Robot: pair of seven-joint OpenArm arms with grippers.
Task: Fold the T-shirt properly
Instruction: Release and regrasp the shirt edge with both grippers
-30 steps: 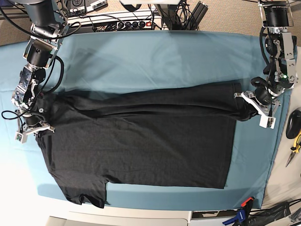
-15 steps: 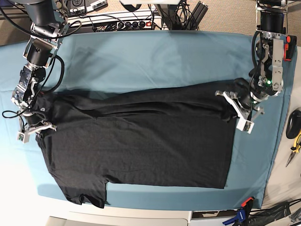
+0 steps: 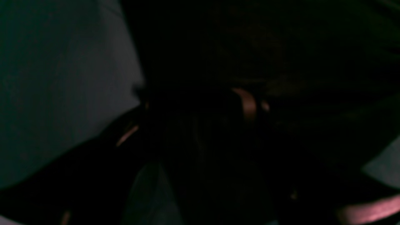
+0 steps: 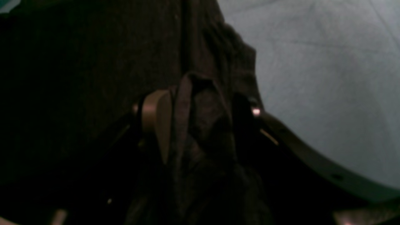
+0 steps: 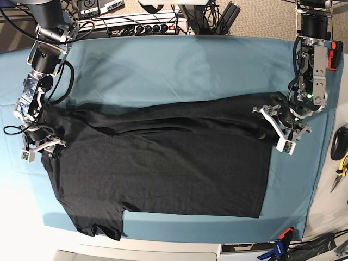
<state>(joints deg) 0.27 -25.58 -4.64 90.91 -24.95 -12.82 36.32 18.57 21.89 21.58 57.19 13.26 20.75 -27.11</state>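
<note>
Base view has both grippers, left (image 5: pixel 284 128) and right (image 5: pixel 39 147), fingers spread, letting go of the shirt (image 5: pixel 163 168) so the fold lies flat.

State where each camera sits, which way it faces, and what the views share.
Base: overhead, facing straight down on the teal cloth and the T-shirt; both arms show, left gripper at its right, right gripper at its left.
Left wrist: on the left arm, pressed close to dark fabric; very dim, both fingers faintly visible.
Right wrist: on the right arm, looking along its fingers at bunched shirt fabric.
Shared: T-shirt and teal cloth appear in all three.
</note>
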